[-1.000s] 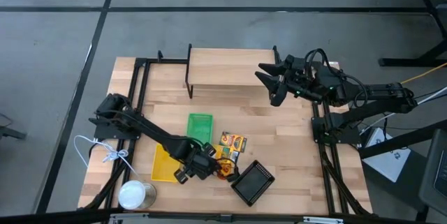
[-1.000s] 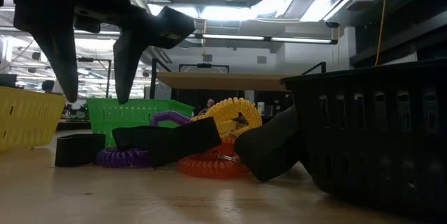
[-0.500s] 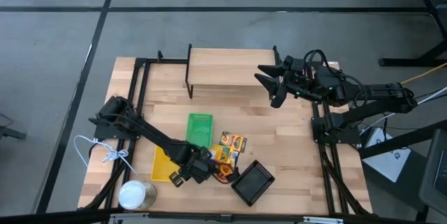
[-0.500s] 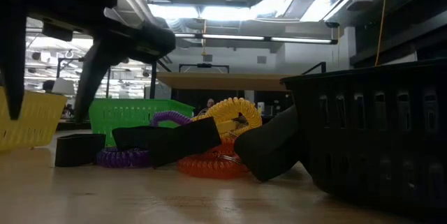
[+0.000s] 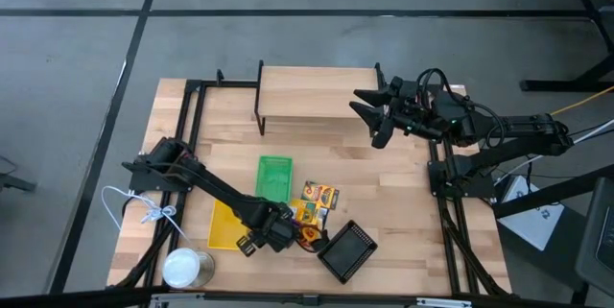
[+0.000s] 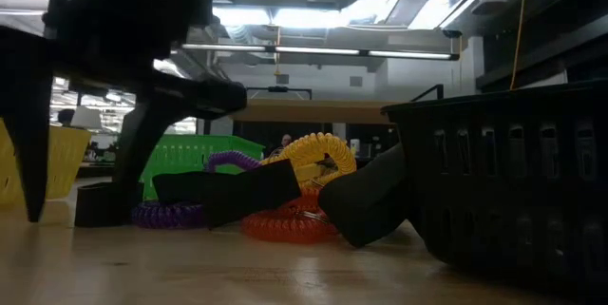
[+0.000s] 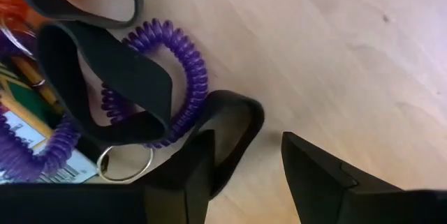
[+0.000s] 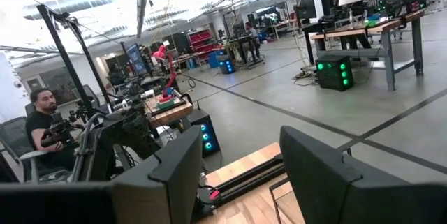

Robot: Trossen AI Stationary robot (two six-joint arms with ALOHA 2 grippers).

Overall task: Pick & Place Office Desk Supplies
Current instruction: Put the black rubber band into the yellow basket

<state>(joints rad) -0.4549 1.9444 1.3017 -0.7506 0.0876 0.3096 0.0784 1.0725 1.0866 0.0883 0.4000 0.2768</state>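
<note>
Left wrist view shows the left pincer (image 7: 244,172) down over the tabletop (image 7: 349,49), fingers apart, straddling a black clip (image 7: 227,123) beside the purple loop (image 7: 185,70). Step: reaching. Next, I judge, close squarely. Right pincer (image 5: 369,106) waits open, well apart.

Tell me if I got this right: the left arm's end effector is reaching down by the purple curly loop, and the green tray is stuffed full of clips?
Not quite. The left end effector is indeed down by the purple curly loop, fingers apart. But the green tray is not stuffed with clips: the high view shows nothing inside it.
</note>
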